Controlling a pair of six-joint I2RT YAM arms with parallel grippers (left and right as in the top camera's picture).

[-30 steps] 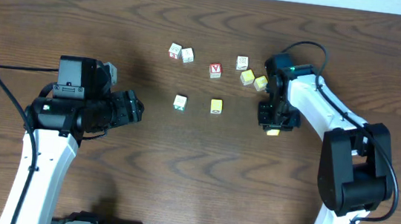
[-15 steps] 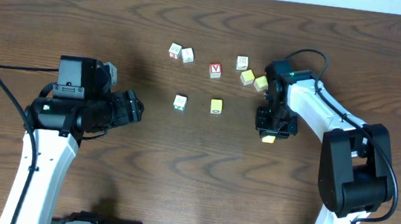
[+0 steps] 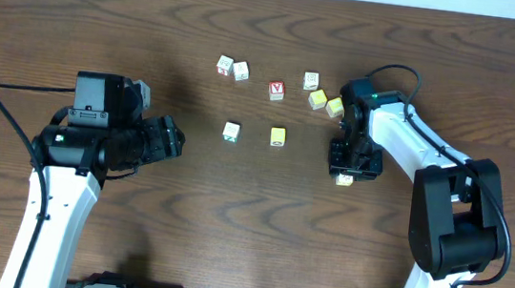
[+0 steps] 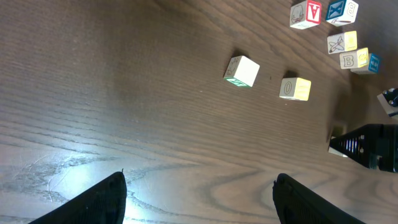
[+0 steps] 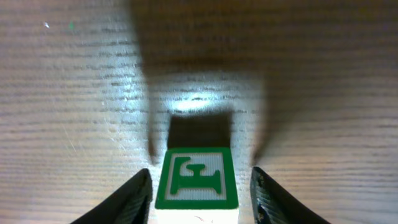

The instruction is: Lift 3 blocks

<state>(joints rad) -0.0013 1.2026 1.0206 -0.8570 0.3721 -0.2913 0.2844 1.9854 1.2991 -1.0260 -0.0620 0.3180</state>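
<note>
Jaws of the right gripper (image 5: 200, 190) stand partway open, a little wider than the cream wooden alphabet cube (image 3: 343, 179) between them (green-framed letter face toward the wrist camera). A thin gap shows on one side; contact on the other cannot be told. The cube looks to rest on the dark wooden table (image 3: 230, 218), right at the fingertips. Wide spread on the left gripper (image 4: 199, 202), nothing between its fingers (image 4: 102, 199). Cubes counted from overhead: nine. Six lie scattered at the far side, one of them a red-lettered cube (image 3: 276, 90). Two sit mid-table, a white wooden cube with a green mark (image 3: 231, 132) and a yellow wooden cube with a dark mark (image 3: 278, 137), near each other, between the arms, apart from both grippers. The ninth is at the right gripper.
</note>
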